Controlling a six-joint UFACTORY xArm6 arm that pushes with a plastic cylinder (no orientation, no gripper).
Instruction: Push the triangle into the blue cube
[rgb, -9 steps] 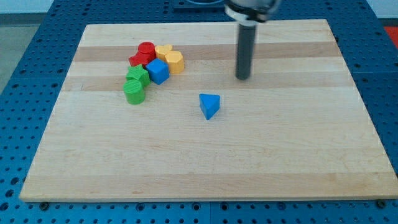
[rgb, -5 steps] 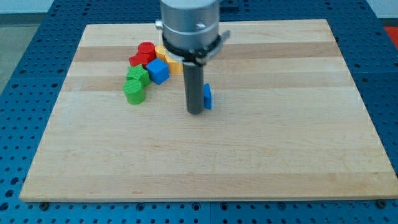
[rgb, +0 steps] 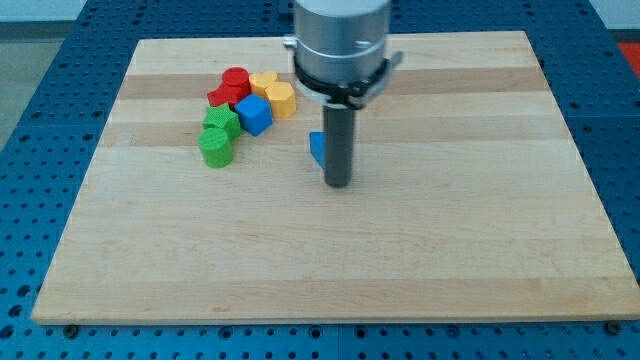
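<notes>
The blue triangle (rgb: 317, 147) lies near the middle of the wooden board, mostly hidden behind my rod; only its left edge shows. My tip (rgb: 338, 183) is on the board just right of and slightly below the triangle, close to or touching it. The blue cube (rgb: 254, 114) sits up and to the left of the triangle, at the right edge of a cluster of blocks, a short gap away from it.
Around the blue cube are two red blocks (rgb: 232, 85), two yellow blocks (rgb: 274, 94) and two green blocks (rgb: 217, 137). The wooden board (rgb: 450, 230) lies on a blue perforated table.
My rod came from the upper right, passed to the triangle's left, and now stands on its right. The triangle has shifted a little up and left toward the cube.
</notes>
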